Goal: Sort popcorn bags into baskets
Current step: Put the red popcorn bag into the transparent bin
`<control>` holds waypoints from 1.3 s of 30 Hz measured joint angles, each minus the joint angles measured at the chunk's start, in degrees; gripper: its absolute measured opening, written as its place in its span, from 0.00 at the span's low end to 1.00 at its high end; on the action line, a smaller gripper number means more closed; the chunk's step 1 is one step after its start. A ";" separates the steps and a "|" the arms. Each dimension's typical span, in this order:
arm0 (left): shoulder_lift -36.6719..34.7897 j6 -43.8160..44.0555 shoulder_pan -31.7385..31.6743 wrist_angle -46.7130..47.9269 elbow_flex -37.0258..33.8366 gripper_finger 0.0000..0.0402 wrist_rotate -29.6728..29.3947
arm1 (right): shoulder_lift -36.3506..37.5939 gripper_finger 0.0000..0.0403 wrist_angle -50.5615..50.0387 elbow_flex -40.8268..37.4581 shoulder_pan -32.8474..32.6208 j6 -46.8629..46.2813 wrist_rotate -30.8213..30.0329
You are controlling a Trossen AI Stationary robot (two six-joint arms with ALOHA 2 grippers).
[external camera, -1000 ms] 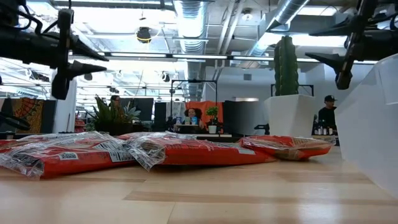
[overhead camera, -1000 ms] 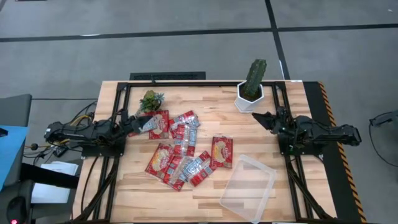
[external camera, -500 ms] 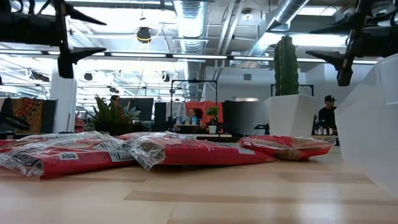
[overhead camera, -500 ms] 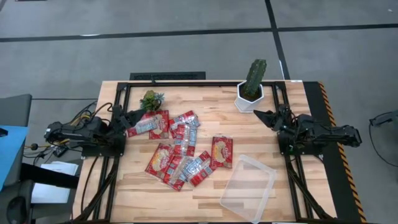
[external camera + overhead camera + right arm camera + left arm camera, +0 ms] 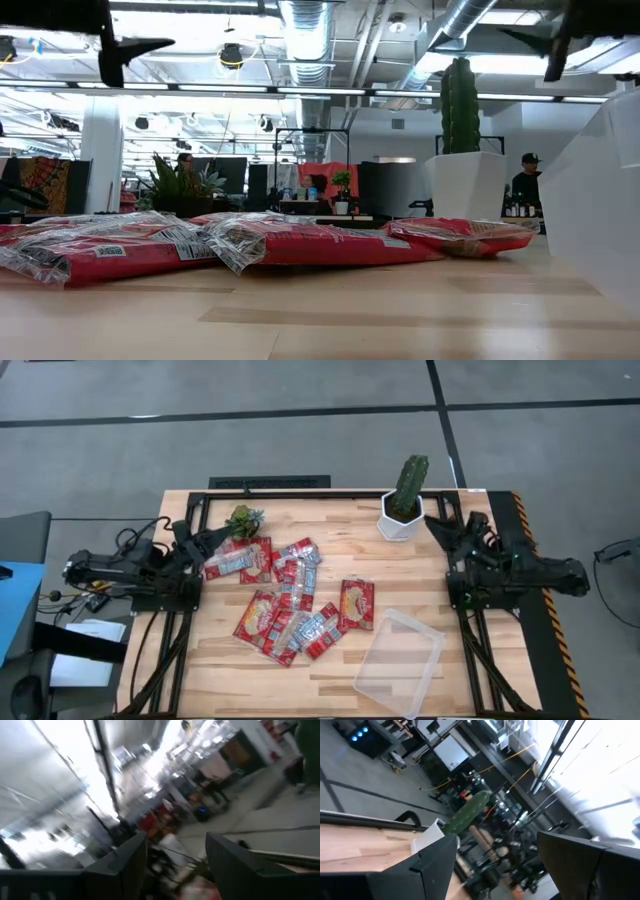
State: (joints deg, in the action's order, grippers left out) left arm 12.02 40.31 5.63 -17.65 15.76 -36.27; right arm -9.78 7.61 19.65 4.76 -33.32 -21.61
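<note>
At counter's left edge, left pincer (image 5: 207,541) spread, empty — right pincer (image 5: 437,526) seemingly parted; popcorn bags (image 5: 292,603) piled beside tray (image 5: 400,661).

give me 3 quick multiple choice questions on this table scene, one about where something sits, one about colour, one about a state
1. Where is the clear tray on the table, seen from above?
A. front right part
B. back left corner
C. under the cactus pot

2. What main colour are the popcorn bags?
A. green
B. red
C. white

3. What is in the clear tray?
A. one popcorn bag
B. a stack of popcorn bags
C. nothing

Answers:
1. A, the high view shows it near the front edge, right of the bags, while the cactus pot stands at the back.
2. B, both the high and low views show shiny red packets.
3. C, bare wood shows through the tray, and every bag lies outside it on the table.
</note>
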 joint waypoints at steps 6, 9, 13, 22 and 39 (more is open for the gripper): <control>9.40 1.58 0.00 9.41 7.36 0.65 -0.07 | -12.16 0.63 -17.46 11.24 1.48 1.32 0.65; 14.76 2.91 0.00 14.16 11.20 0.65 -0.04 | -18.15 0.69 -20.93 14.05 2.21 1.42 1.74; 21.46 5.40 -0.66 20.23 15.18 0.65 0.87 | -24.92 0.75 -20.85 15.12 3.52 -0.46 4.64; 34.02 11.46 -6.50 23.43 16.71 0.65 17.43 | -43.49 0.81 -23.34 15.22 5.46 -9.81 13.87; 49.27 14.00 -10.99 17.84 16.71 0.65 31.48 | -58.19 0.80 -29.55 15.22 1.22 -9.88 18.92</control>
State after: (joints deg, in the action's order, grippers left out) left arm 61.29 54.30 -5.37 0.19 32.47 -4.78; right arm -67.96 -21.94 34.87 5.98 -43.20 -2.69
